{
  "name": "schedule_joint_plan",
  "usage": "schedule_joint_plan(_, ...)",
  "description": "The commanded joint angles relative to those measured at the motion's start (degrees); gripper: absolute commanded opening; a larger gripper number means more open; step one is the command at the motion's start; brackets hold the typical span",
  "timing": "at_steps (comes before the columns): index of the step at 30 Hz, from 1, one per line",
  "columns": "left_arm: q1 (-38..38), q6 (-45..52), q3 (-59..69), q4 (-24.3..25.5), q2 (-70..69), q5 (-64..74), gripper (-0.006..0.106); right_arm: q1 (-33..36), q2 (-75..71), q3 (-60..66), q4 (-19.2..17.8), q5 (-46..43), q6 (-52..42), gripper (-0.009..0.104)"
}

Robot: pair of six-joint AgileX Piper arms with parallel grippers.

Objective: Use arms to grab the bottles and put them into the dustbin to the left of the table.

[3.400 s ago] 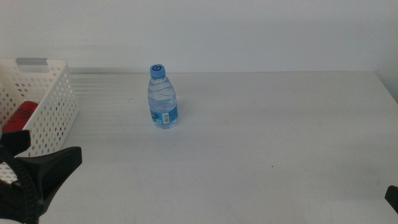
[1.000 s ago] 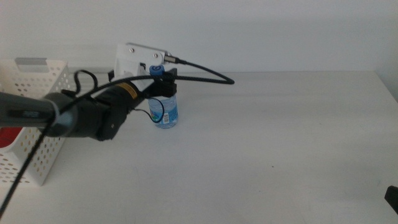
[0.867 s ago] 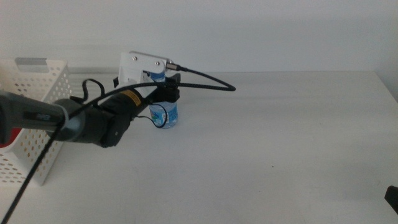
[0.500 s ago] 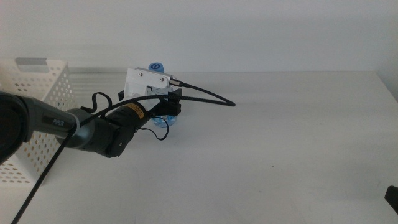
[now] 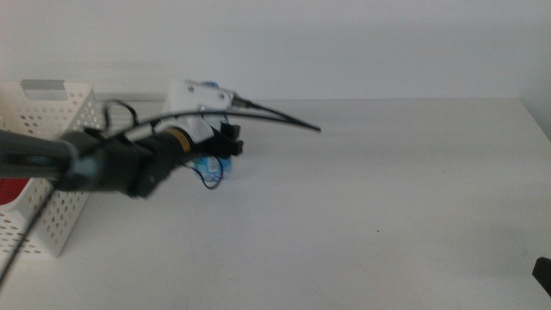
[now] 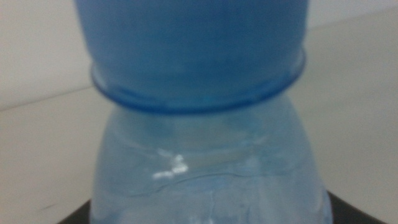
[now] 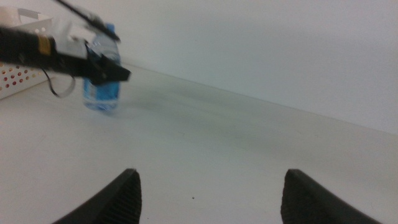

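L gripper (image 5: 225, 146) at water bottle (image 5: 213, 165), upper left of frame.
Bottle upright between jaws; hold can't be told. Dustbin (image 5: 53, 120) further left; R gripper (image 7: 211, 190) wide, idle.

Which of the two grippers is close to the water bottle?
The left gripper, which comes in from the left side, is right at the water bottle. The right gripper waits far off with open jaws.

White table (image 5: 387, 189): water bottle (image 5: 225, 165) + dustbin (image 5: 60, 164) on it.
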Motion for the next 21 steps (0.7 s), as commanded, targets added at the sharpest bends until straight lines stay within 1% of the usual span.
schedule_joint_plan(1,0.2,-0.5,-2.5,0.4,-9.6,1.8,-0.005,0.2,0.6,-1.7,-0.6,-4.2,-0.7,0.059)
schedule_joint_plan(3,0.6,-0.5,-3.1,1.2,-13.2,6.8,-0.005,0.2,0.6,-1.7,-0.6,-4.2,-0.7,0.059)
schedule_joint_plan(10,3.1,-0.8,-6.4,1.3,-22.8,24.5,-0.005,0.2,0.6,-1.7,-0.6,-4.2,-0.7,0.059)
schedule_joint_plan(14,3.5,-0.7,-7.8,1.8,-26.7,30.9,-0.005,0.2,0.6,-1.7,-0.6,-4.2,-0.7,0.059)
schedule_joint_plan(17,5.8,1.4,-10.0,2.1,-29.2,40.9,-0.005,0.2,0.6,-1.7,-0.6,-4.2,-0.7,0.059)
schedule_joint_plan(19,8.6,5.2,-12.8,0.7,-30.3,49.3,-0.005,0.2,0.6,-1.7,-0.6,-4.2,-0.7,0.059)
schedule_joint_plan(21,11.2,11.6,-15.7,-3.1,-30.5,56.6,-0.005,0.2,0.6,-1.7,-0.6,-4.2,-0.7,0.059)
